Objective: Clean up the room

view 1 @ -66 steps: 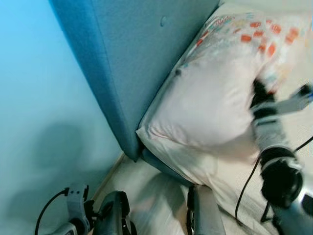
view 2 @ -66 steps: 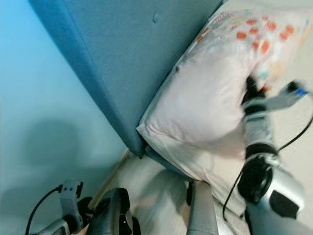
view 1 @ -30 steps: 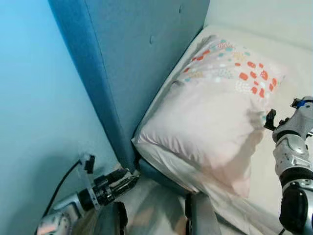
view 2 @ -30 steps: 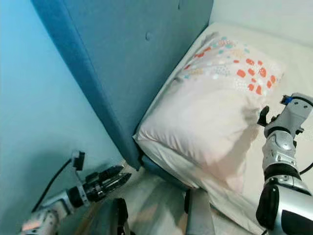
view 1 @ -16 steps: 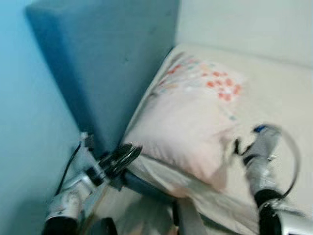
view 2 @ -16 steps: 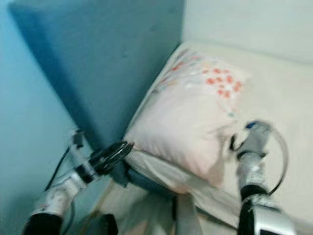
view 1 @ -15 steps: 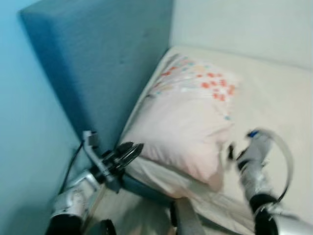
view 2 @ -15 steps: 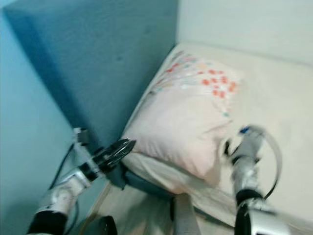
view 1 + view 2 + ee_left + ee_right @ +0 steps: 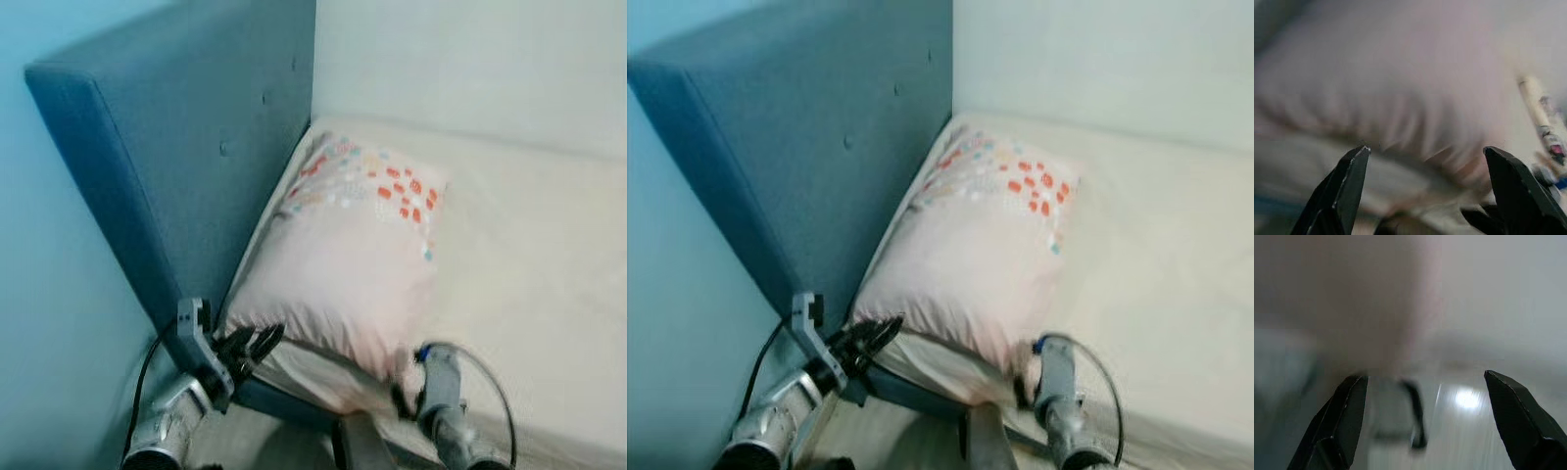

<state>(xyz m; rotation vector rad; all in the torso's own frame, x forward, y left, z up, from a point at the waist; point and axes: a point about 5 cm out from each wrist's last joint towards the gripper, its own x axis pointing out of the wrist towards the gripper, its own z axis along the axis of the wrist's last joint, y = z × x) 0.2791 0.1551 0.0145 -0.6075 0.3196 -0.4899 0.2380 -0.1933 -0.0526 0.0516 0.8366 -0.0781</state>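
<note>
The right arm has dropped from the pillow [image 9: 348,259]; left gripper [image 9: 872,343] and right gripper [image 9: 1425,426] hang released at the bed's [image 9: 529,294] near edge, pillow placed; next, find other clutter.

A soft, matt cloth pillow [image 9: 348,259] with a printed end is being shown on a smooth matt sheet [image 9: 529,255], against a headboard [image 9: 186,166] upholstered in woven, tufted fabric, with silver metal arms.
</note>
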